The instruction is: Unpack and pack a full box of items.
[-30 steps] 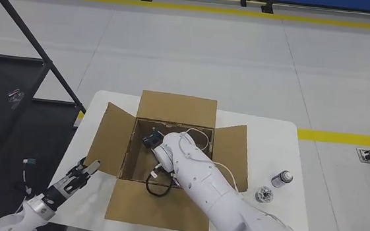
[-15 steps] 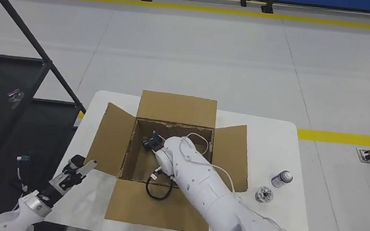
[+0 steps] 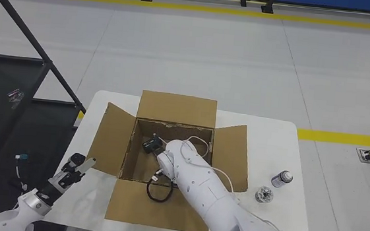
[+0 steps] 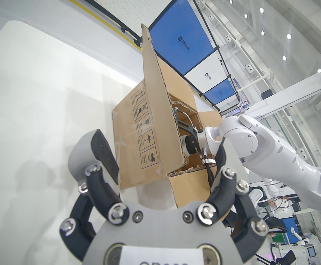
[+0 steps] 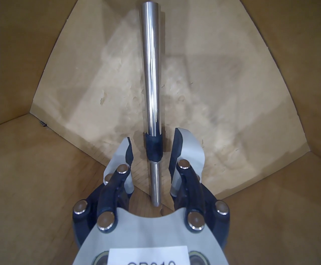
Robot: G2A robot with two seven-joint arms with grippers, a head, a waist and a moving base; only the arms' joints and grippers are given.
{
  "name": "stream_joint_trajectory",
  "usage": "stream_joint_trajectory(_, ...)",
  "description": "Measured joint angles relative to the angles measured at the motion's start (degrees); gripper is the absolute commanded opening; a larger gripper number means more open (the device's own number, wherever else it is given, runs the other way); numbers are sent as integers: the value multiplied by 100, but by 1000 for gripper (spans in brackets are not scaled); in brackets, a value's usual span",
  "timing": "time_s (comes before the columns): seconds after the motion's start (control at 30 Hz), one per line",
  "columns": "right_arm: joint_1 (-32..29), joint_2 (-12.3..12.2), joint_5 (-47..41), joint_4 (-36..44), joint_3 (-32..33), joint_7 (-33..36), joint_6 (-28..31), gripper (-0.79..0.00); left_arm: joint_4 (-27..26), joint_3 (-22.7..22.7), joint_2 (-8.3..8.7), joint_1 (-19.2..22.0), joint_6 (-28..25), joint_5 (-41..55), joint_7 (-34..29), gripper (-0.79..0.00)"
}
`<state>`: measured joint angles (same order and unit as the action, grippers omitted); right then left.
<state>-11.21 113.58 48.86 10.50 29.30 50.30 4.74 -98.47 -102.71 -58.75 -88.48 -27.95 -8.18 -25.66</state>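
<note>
Noting a steel rod (image 5: 150,75) inside the box (image 3: 176,108). Judged rigid, polished, likely slippery and fairly heavy. The best hold is its black band (image 5: 153,148). The right gripper (image 5: 153,136), in the box's front half near mid-width, straddles that band with its fingers spread, not touching. The rod's long axis runs straight out from the palm, thinner end nearest. The left gripper (image 4: 160,140) is released, at 8 o'clock off the box.

Overall light: bright and even from above; the white table (image 3: 268,149) looked pale.
Source: ceiling lamps (image 4: 284,58) shone as small white spots in the left wrist view.
Shadow: the inside of the box (image 3: 176,108) was darker than its flaps.
Glare: a white streak ran along the metal rod (image 5: 150,75).
Distortion: in both wrist views, straight edges curved near the borders.
</note>
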Motion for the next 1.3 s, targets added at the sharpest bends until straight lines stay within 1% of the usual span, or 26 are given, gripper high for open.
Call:
stream_joint_trajectory(0.2, -32, 7, 67, -71, 15, -134, -15, -456, 4, -4, -2, -3, 7, 9, 24, 0)
stream_joint_trajectory(0.57, -131, -6, 139, -182, 58, -261, 65, -523, 17, -3, -3, -10, -11, 25, 33, 0)
stream_joint_trajectory(0.6, -131, -8, 145, -186, 62, -257, 59, -613, 18, -3, -3, -10, -11, 25, 34, 0)
stream_joint_trajectory(0.67, -131, -14, 147, -192, 77, -252, 47, -767, 19, -4, -3, -7, -11, 26, 34, 0)
stream_joint_trajectory(0.7, -129, -17, 144, -194, 86, -252, 41, -785, 20, -5, -3, -5, -10, 26, 32, 0)
stream_joint_trajectory(0.97, -38, -43, 108, -134, 168, -311, 143, -785, 19, -7, 0, 23, -15, 16, 20, 0)
stream_joint_trajectory(1.1, 66, -69, 44, -114, 235, -319, 352, -785, 20, -5, 0, 30, -16, 13, 20, 0)
stream_joint_trajectory(1.13, 91, -79, 22, -108, 253, -308, 447, -785, 20, -2, 0, 32, -15, 13, 21, 0)
stream_joint_trajectory(1.3, 282, -168, -115, -133, 360, -151, 1370, -785, 17, 32, -2, 37, -10, -12, 21, 0)
